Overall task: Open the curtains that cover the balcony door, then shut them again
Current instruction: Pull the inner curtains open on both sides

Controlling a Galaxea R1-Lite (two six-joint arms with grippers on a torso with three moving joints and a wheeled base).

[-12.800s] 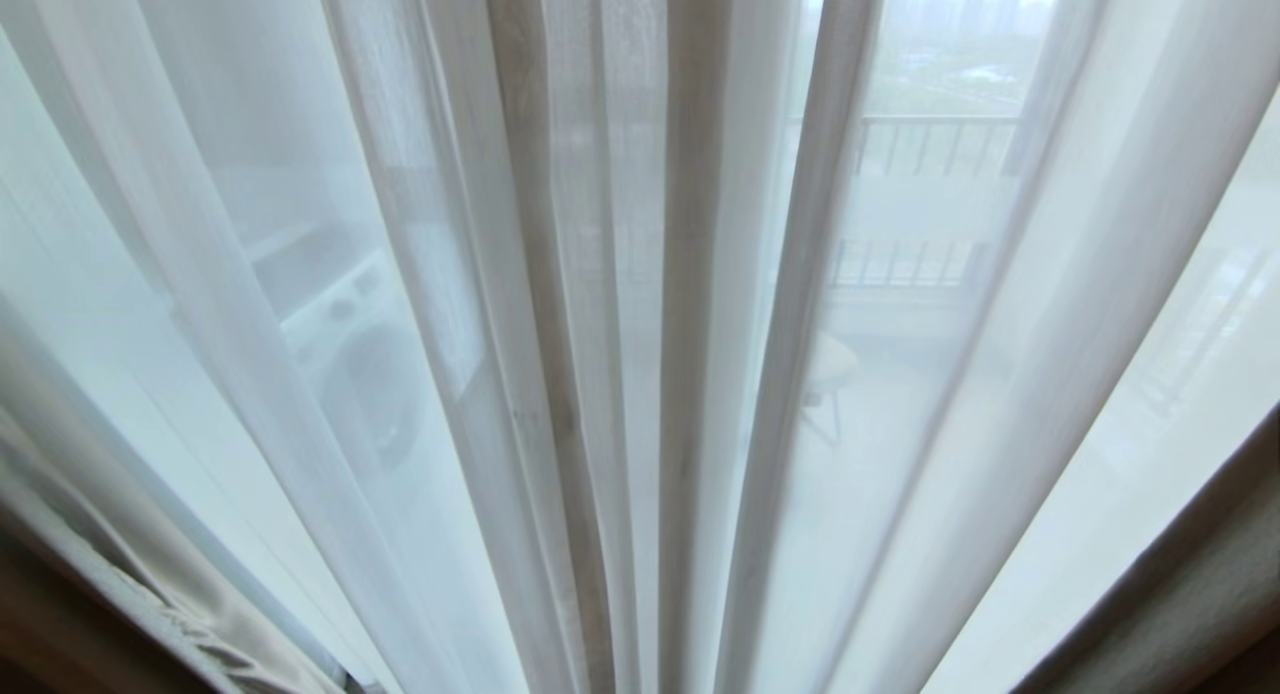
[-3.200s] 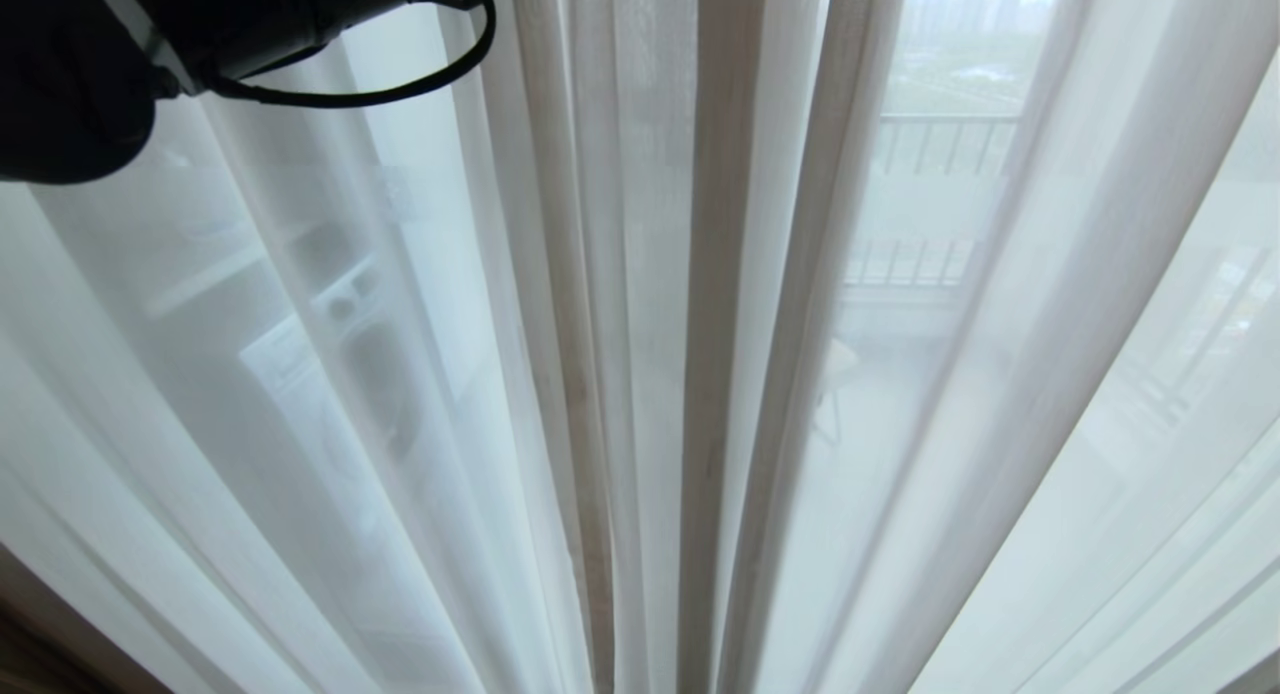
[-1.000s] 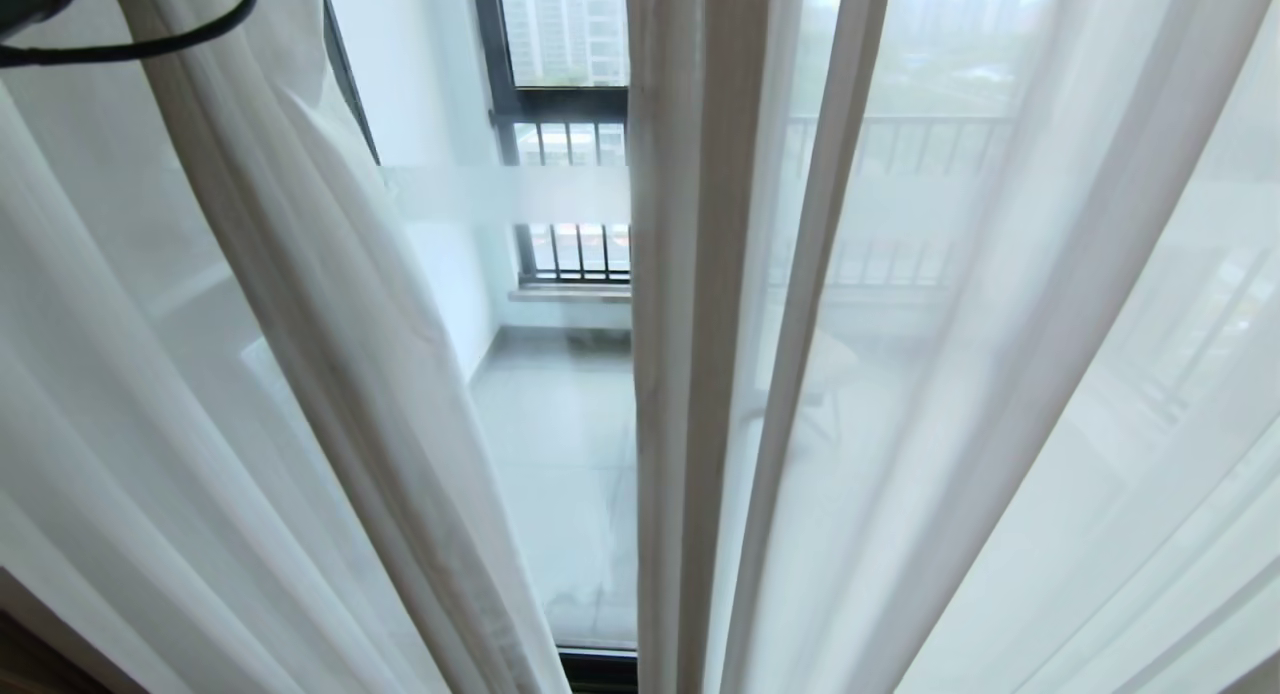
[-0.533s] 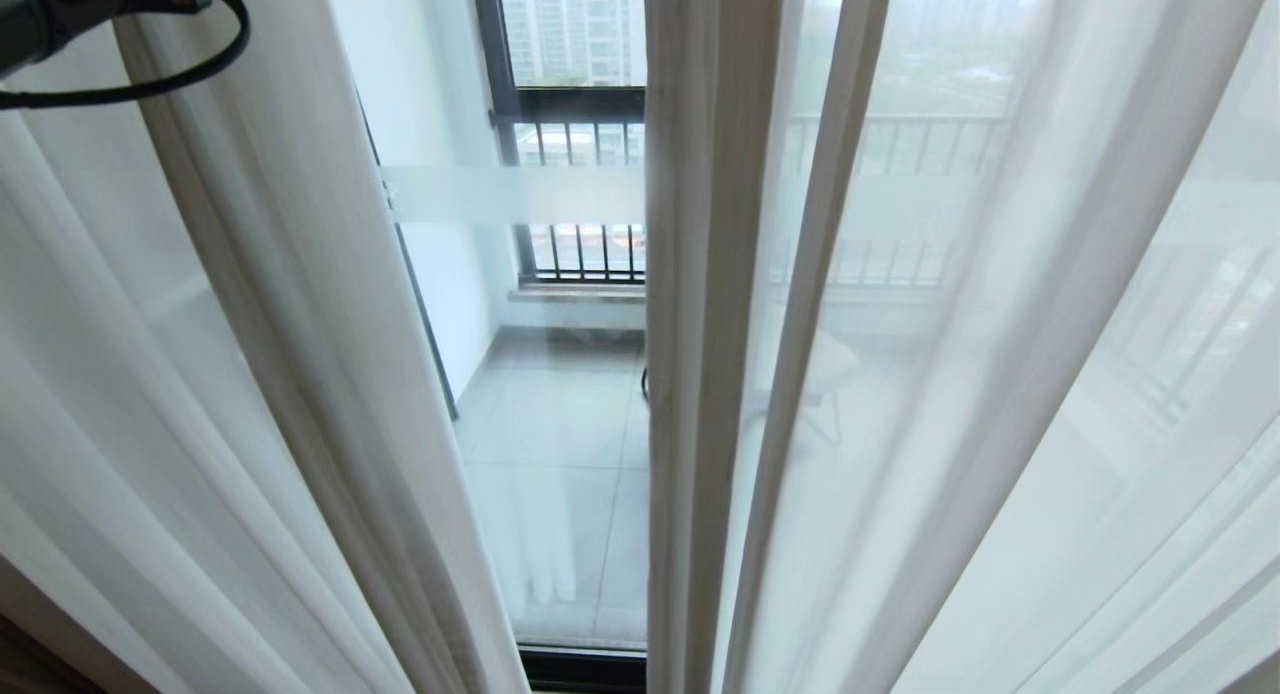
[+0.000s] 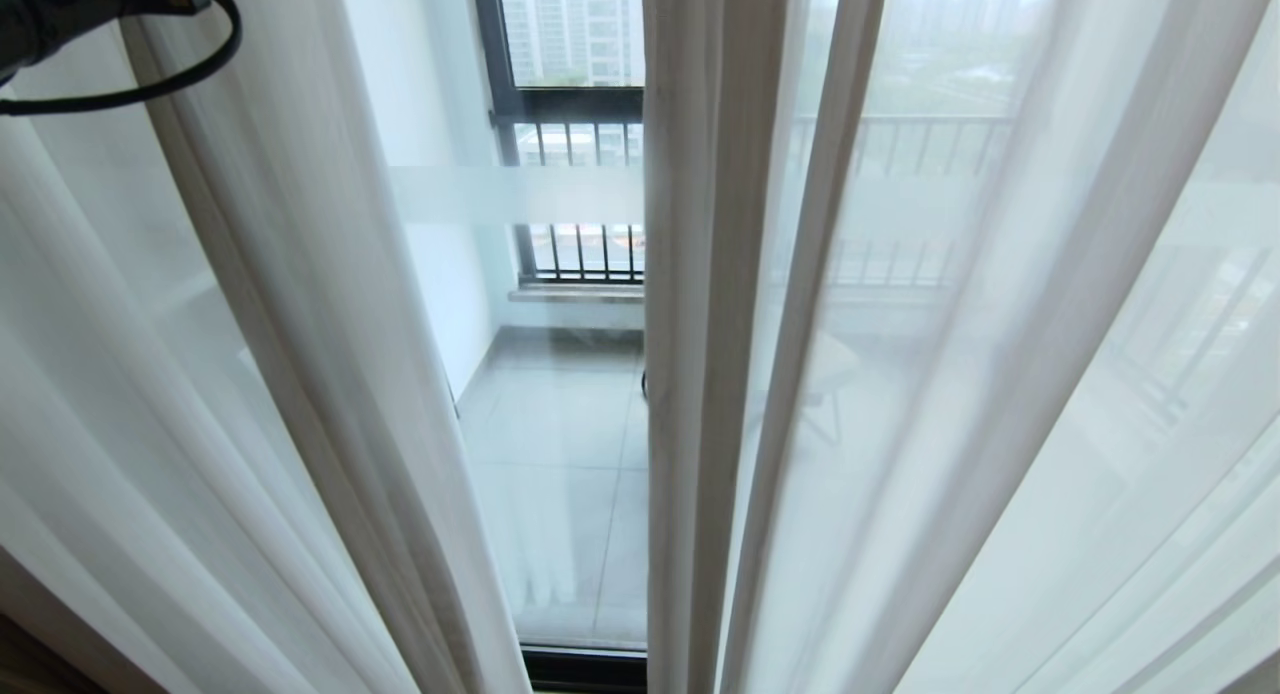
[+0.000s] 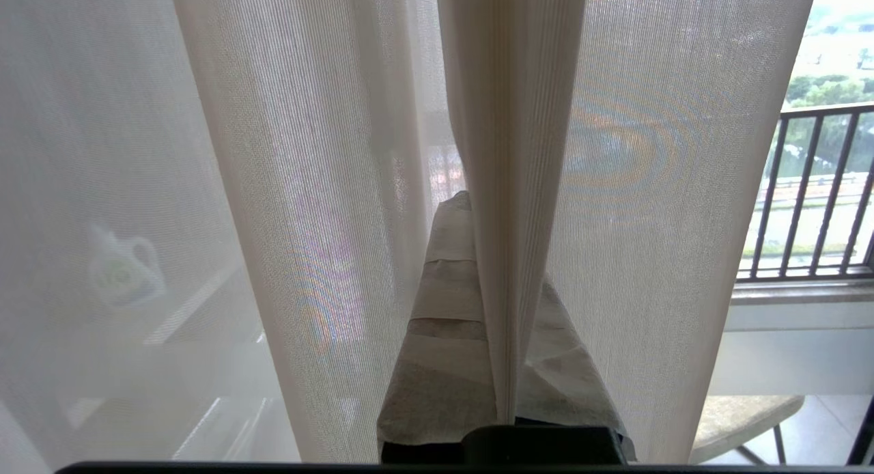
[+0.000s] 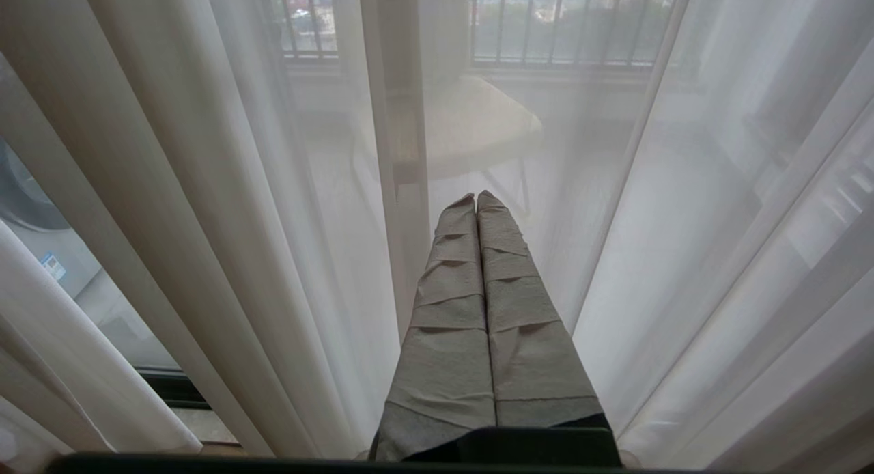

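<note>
The curtains hang parted in the head view. The left panel (image 5: 300, 304) is drawn aside and the right panel (image 5: 900, 374) still hangs closed. Between them shows the balcony door (image 5: 560, 424), its glass crossed by a frosted band. Of my left arm (image 5: 50, 9) only a black part and a cable loop show, at the top left. In the left wrist view my left gripper (image 6: 505, 269) is shut on a bunched fold of the curtain (image 6: 509, 153), which hides one finger. My right gripper (image 7: 476, 201) is shut on nothing, just short of the sheer fabric (image 7: 273, 221).
Beyond the glass are the tiled balcony floor (image 5: 560, 534) and a black-framed window with railing bars (image 5: 580, 249). Through the sheer curtain I make out a pale chair (image 7: 471, 126) and a washing machine (image 7: 27, 194). The door's black bottom frame (image 5: 585, 669) runs below.
The curtains were closed three seconds ago. The left panel has since been drawn left, opening a gap. Over the last second the gap narrowed slightly at the top. The right panel has hardly moved.
</note>
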